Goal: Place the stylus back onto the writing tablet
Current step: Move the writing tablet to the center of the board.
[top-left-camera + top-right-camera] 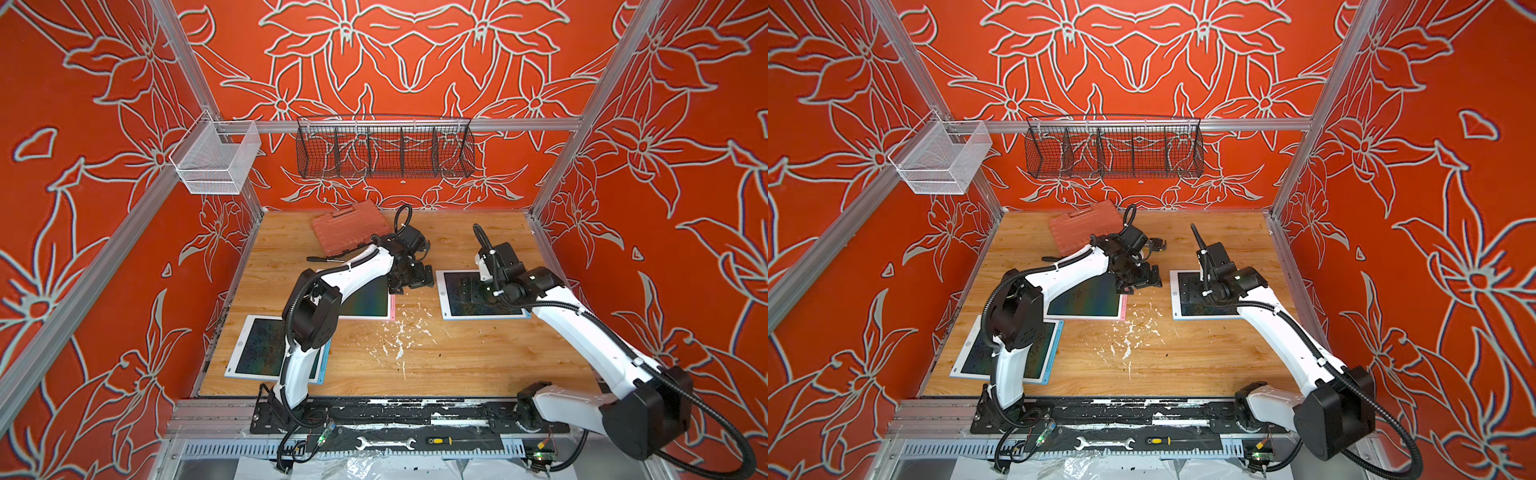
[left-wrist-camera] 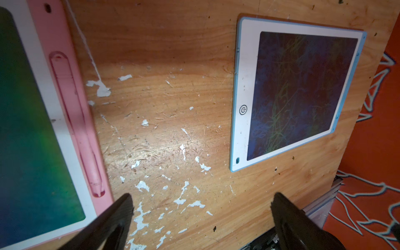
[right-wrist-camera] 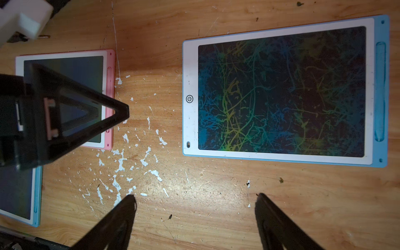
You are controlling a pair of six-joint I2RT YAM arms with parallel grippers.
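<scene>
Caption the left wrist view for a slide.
Open left gripper above the wooden table, between the pink tablet, stylus docked, and a blue tablet.

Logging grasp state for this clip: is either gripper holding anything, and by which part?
Nothing is held. The left gripper and right gripper are both open and empty.

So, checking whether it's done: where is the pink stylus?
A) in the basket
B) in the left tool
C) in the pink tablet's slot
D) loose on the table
C: the stylus lies seated in the edge slot of the pink tablet; the left tool is open and empty.
</scene>
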